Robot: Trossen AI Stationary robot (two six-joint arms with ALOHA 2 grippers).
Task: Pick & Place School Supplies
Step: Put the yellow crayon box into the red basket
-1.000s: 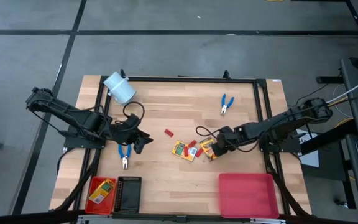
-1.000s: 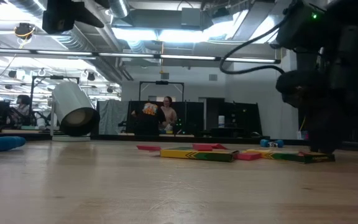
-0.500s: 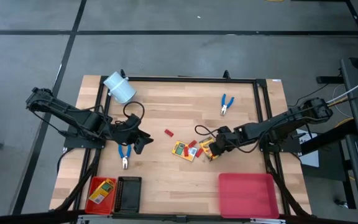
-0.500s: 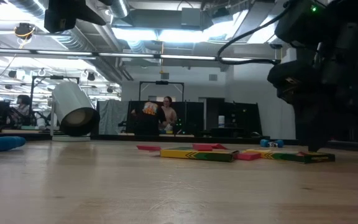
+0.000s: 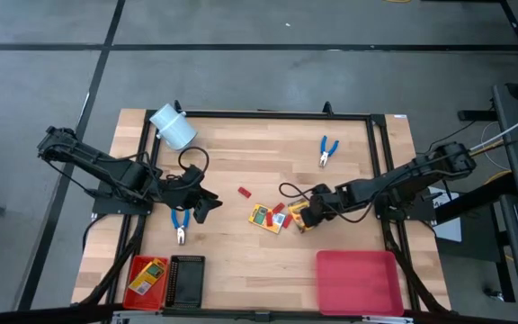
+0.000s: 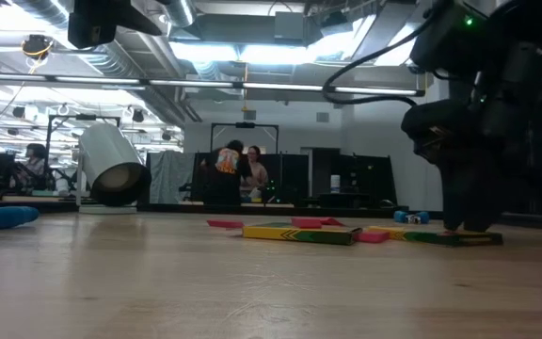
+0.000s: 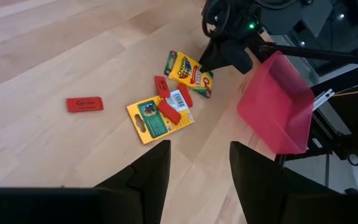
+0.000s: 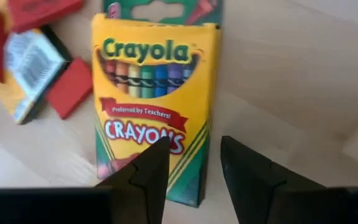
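Near the table's [image 5: 241,261] right front, red tray [image 5: 358,282]. Left of centre, idle left gripper [image 5: 207,205], jaws parted and empty. At centre, right gripper [image 5: 300,216], fingers spread and gripping nothing, low over crayon box [image 8: 149,99] lying flat beside scattered red pieces [image 7: 169,113].

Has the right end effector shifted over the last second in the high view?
Yes, slightly. The right end effector has crept leftward over the crayon box, away from the table's right frame rail, which stays fixed.
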